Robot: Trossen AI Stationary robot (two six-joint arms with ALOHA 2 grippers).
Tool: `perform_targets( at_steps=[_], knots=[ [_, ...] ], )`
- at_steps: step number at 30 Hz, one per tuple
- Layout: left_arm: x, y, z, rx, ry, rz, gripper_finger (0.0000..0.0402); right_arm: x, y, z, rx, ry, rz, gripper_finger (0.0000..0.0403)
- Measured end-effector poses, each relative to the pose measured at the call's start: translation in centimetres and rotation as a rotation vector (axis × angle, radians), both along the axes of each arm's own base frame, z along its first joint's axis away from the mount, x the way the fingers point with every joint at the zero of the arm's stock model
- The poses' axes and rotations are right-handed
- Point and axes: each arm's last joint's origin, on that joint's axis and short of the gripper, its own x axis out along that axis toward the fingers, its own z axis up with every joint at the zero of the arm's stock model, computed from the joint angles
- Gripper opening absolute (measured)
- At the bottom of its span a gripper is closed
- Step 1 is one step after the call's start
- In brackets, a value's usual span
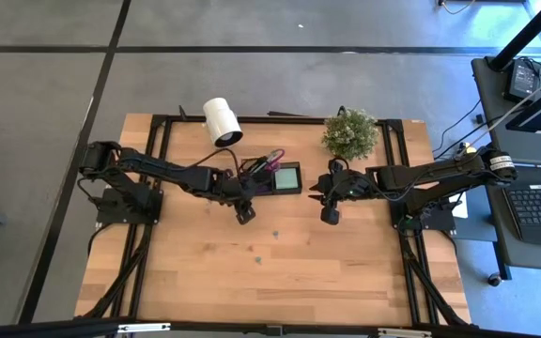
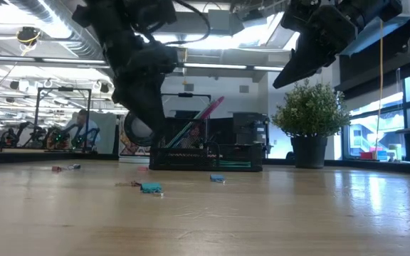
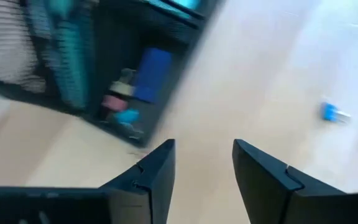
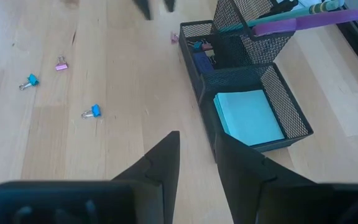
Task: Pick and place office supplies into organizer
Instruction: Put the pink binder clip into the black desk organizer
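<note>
We've got blue binder clips (image 4: pixel 91 111) loose on the near wood, our left gripper (image 1: pixel 244 215) gaping empty by the organizer (image 1: pixel 272 177) (sticky pad (image 4: pixel 248 116) and scissors (image 4: pixel 306 22) inside), right gripper (image 1: pixel 330 216) hanging part-open, holding nothing
</note>
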Motion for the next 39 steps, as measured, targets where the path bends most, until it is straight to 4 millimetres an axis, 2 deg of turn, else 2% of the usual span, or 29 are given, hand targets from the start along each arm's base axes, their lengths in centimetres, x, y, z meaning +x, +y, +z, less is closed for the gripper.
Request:
perform_targets(
  at_steps=[4,11,15,22,26,32,39],
  knots=[
    [0.4,-0.7,0.2,-0.058,-0.033,-0.090,0.0157,0.0,0.0,0.0,0.000,0.000,0.000,0.0107],
    [0.6,-1.1,0.3,-0.076,-0.069,-0.107,0.0153,0.0,0.0,0.0,0.002,-0.001,-0.002,0.0107],
    [0.4,-0.9,0.2,-0.078,-0.059,0.011,0.0153,0.0,0.0,0.0,0.028,-0.006,-0.024,0.0107],
    [-0.3,-1.1,0.0,0.065,-0.040,0.219,0.0152,0.0,0.0,0.0,0.042,-0.009,-0.036,0.0107],
    [-0.6,-1.5,-0.1,0.051,-0.062,0.334,0.0153,0.0,0.0,0.0,0.042,-0.010,-0.037,0.0107],
    [-0.9,-1.8,-1.7,0.021,0.011,0.465,0.0153,0.0,0.0,0.0,0.057,-0.013,-0.049,0.0107],
    [0.3,-1.7,-4.8,0.064,0.061,0.560,0.0153,0.0,0.0,0.0,0.079,-0.019,-0.068,0.0107]
  ],
)
